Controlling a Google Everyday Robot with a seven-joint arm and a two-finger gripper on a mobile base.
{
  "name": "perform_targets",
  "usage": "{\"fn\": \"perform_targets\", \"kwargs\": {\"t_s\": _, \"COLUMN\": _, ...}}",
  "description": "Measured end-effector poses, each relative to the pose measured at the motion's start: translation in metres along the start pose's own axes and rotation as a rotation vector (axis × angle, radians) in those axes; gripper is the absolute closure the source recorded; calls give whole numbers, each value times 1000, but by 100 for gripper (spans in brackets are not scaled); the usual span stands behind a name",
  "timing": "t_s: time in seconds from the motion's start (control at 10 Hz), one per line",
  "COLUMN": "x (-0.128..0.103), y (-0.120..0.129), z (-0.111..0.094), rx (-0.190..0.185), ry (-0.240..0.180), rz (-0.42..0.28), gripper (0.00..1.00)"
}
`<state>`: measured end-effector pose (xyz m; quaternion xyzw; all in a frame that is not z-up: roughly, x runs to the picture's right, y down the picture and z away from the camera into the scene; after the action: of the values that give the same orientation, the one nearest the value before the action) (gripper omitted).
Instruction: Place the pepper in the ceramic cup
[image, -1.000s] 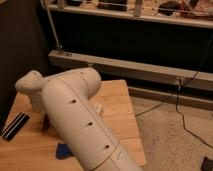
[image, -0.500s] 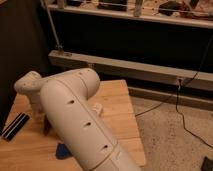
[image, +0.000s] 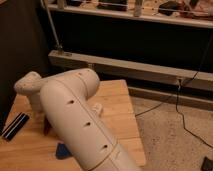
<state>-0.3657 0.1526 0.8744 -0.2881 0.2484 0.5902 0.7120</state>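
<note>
My white arm (image: 75, 120) runs across the wooden table (image: 117, 107) and hides most of it. The gripper (image: 40, 114) hangs below the wrist at the left, low over the tabletop. A small dark red sliver, likely the pepper (image: 47, 127), shows right under the gripper at the arm's edge. I cannot tell whether it is held or lying on the table. A small pale shape (image: 96, 109) peeks out on the arm's right side. It may be the ceramic cup, but too little shows to be sure.
A black striped flat object (image: 15, 126) lies at the table's left edge. A blue piece (image: 62, 150) sticks out under the arm near the front. Behind the table runs a metal rail (image: 130, 67). Speckled floor with a black cable (image: 180, 107) is to the right.
The arm has shifted only slightly. Nothing is seen to be picked up or let go.
</note>
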Motion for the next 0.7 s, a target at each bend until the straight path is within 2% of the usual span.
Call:
{"fn": "perform_targets", "kwargs": {"t_s": 0.4, "x": 1, "y": -1, "z": 3, "rx": 1, "ry": 6, "rz": -6, "gripper": 65}}
{"fn": "perform_targets", "kwargs": {"t_s": 0.5, "x": 1, "y": -1, "z": 4, "rx": 3, "ry": 9, "rz": -8, "gripper": 72}}
{"fn": "perform_targets", "kwargs": {"t_s": 0.7, "x": 1, "y": -1, "z": 3, "rx": 3, "ry": 11, "rz": -8, "gripper": 73}}
